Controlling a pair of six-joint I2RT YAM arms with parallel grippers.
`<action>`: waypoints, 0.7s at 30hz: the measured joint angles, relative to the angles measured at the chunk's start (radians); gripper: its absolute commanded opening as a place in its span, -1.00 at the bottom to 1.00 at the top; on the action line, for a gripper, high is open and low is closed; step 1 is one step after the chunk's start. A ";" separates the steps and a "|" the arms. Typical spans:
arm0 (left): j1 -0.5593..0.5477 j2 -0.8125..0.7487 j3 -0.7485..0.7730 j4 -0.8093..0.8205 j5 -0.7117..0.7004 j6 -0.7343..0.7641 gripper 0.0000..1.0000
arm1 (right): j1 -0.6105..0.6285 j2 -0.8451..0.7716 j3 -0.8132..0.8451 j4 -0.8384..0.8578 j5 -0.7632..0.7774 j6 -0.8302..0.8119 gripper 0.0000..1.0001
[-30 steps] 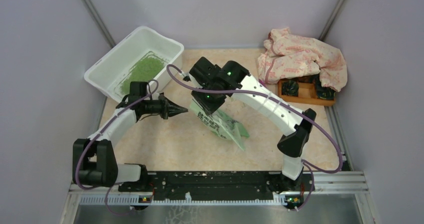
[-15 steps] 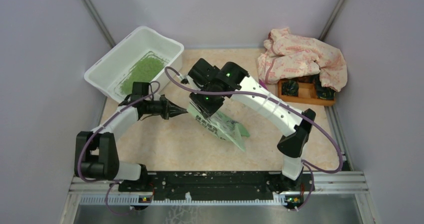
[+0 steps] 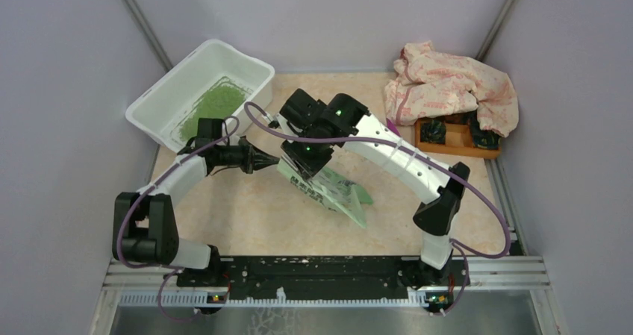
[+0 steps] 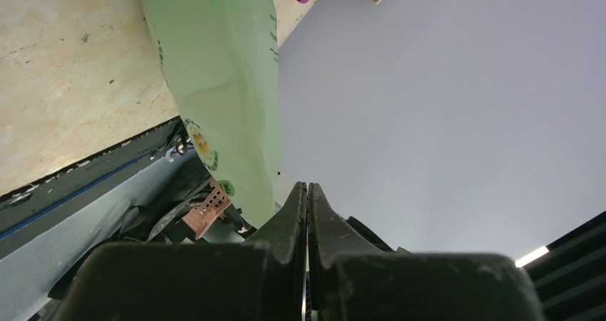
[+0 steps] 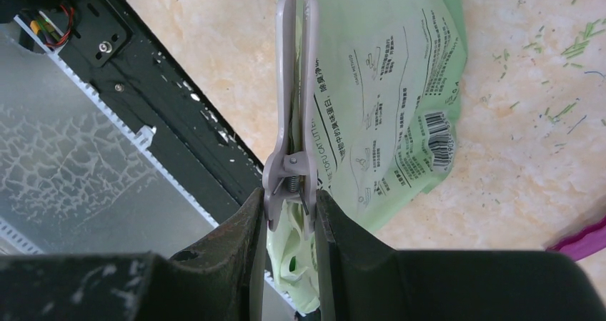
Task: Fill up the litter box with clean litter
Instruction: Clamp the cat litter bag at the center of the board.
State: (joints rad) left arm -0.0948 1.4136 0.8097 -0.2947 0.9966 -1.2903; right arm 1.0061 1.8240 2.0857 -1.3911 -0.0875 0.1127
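Since a moment ago, the left hand (image 3: 266, 158) has been moved a little toward the middle of the frame, up close to the green bag (image 3: 337, 193). It is shut tight with nothing in it. On the table (image 3: 254, 215), the litter box (image 3: 169, 77) is seen at the upper left. Only part of its floor is covered by clean litter (image 3: 213, 105), so more seems needed. The bag is lifted at one end by a grey clip (image 5: 293, 85), which is pinched by the right hand (image 5: 286, 199), likely for tipping.
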 measured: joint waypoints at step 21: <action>0.000 0.019 0.008 0.004 0.002 0.001 -1.00 | 0.036 0.007 -0.033 0.005 -0.017 -0.016 -0.09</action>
State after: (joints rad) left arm -0.0948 1.4330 0.8177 -0.2905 0.9981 -1.2896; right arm 1.0424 1.8309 2.0529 -1.3865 -0.1043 0.0963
